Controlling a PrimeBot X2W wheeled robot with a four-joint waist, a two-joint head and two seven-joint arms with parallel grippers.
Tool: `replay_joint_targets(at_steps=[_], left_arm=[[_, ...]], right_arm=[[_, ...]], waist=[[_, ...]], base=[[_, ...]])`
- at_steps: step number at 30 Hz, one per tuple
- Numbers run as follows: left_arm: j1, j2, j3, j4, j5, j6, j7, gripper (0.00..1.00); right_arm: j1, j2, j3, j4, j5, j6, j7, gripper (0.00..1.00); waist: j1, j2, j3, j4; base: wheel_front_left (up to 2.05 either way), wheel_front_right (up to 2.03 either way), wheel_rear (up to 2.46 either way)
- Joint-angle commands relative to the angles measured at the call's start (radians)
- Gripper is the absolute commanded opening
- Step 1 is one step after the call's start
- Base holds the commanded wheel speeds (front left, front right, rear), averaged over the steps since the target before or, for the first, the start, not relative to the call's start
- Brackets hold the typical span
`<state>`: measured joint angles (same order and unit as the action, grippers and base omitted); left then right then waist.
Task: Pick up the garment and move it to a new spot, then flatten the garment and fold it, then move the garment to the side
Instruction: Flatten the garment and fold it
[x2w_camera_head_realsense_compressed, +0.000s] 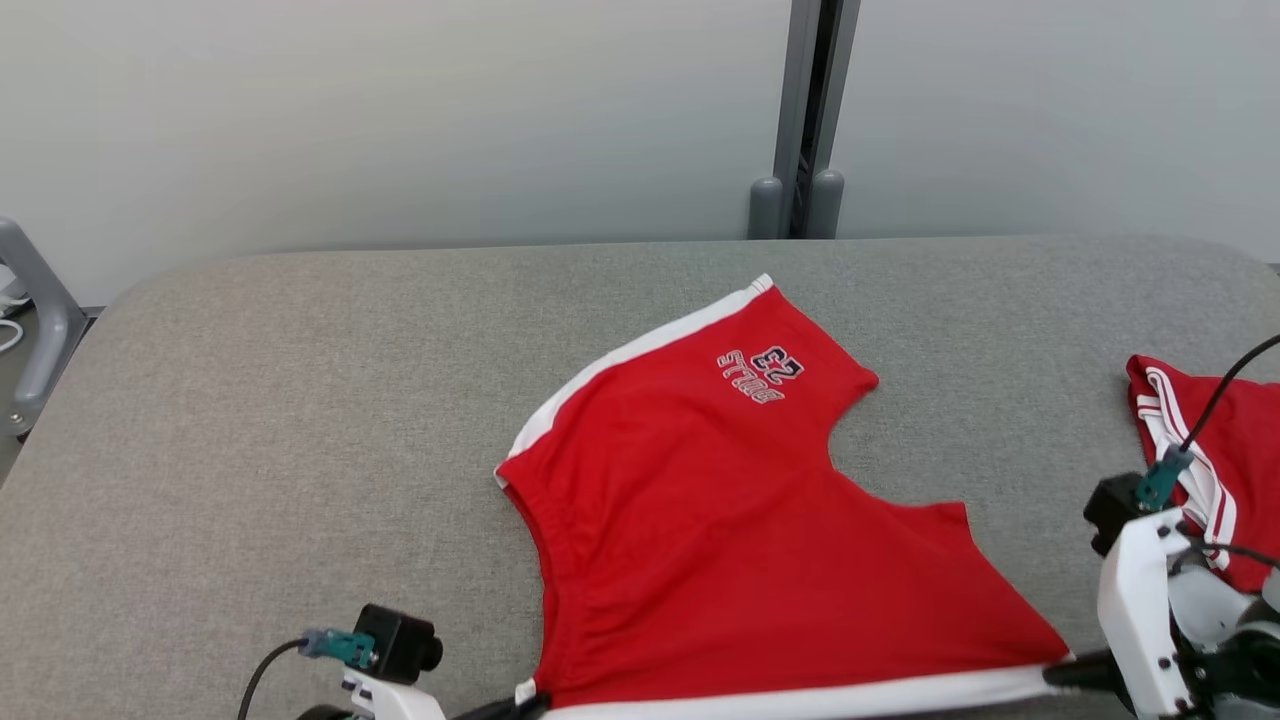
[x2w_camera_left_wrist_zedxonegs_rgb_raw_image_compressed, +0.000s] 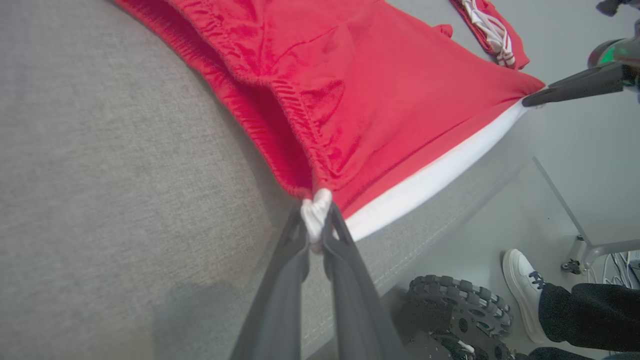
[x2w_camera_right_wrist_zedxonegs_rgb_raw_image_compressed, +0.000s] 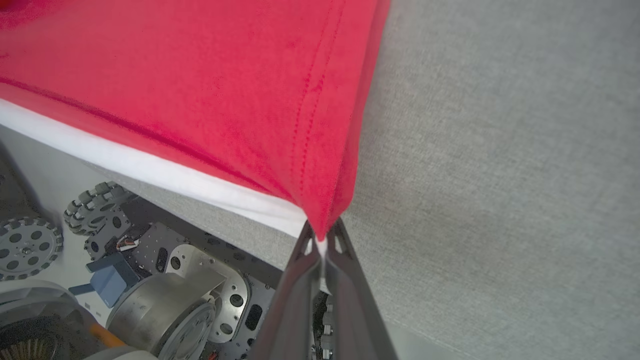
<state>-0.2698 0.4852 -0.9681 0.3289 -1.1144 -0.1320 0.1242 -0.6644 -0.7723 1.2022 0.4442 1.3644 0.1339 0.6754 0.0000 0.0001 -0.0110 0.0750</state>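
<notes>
Pinches the white-striped waistband corner of the red Bulls shorts in left end effector, hem corner in right end effector; holds them taut between both, spread ahead across grey bench.

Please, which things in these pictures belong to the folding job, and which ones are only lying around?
Belong to the job: red shorts, pinched at two near corners by the left gripper and the right gripper; grey padded table beneath.
Just lying about: second red garment with white-striped trim, at the table's right; a person's white shoe on the floor.
</notes>
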Motion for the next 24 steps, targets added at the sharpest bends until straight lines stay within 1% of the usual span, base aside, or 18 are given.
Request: replay_joint_targets(at_steps=[1, 6, 10, 14, 17, 22, 24], left_arm=[[0.02, 0.023, 0.0, -0.011, -0.016, 0.003, 0.006, 0.0], [0.059, 0.049, -0.011, -0.084, -0.086, 0.003, 0.033, 0.0], [0.076, 0.057, -0.012, -0.116, -0.119, 0.002, 0.041, 0.0], [0.077, 0.05, 0.012, -0.125, -0.169, 0.002, 0.043, 0.0], [0.068, 0.041, 0.045, -0.13, -0.22, 0.011, 0.045, 0.0], [0.038, 0.029, 0.101, -0.139, -0.333, 0.009, 0.09, 0.0], [0.029, 0.028, 0.108, -0.141, -0.353, 0.009, 0.104, 0.0]], right_arm=[[0.027, -0.031, 0.005, -0.006, 0.002, -0.006, 0.02, 0.0], [0.072, -0.084, 0.005, -0.085, 0.027, -0.006, 0.08, 0.0], [0.089, -0.115, -0.017, -0.131, 0.029, -0.006, 0.089, 0.0], [0.085, -0.119, -0.058, -0.152, 0.033, -0.006, 0.072, 0.0], [0.067, -0.113, -0.092, -0.157, 0.021, -0.005, 0.055, 0.0], [0.042, -0.094, -0.147, -0.148, 0.007, -0.004, 0.043, 0.0], [0.033, -0.089, -0.159, -0.143, 0.004, -0.004, 0.041, 0.0]], waist=[[0.0, -0.0001, -0.003, 0.001], [0.0, -0.0001, 0.002, 0.005], [0.0, -0.0001, 0.014, 0.004], [0.0, -0.0001, 0.027, 0.005], [0.0, -0.0001, 0.039, 0.009], [0.0, -0.0001, 0.064, 0.029], [0.0, -0.0001, 0.069, 0.034]], base=[[0.0, 0.0, 0.0], [0.0, 0.0, 0.0], [0.0, 0.0, 0.0], [0.0, 0.0, 0.0], [0.0, 0.0, 0.0], [0.0, 0.0, 0.0], [0.0, 0.0, 0.0]])
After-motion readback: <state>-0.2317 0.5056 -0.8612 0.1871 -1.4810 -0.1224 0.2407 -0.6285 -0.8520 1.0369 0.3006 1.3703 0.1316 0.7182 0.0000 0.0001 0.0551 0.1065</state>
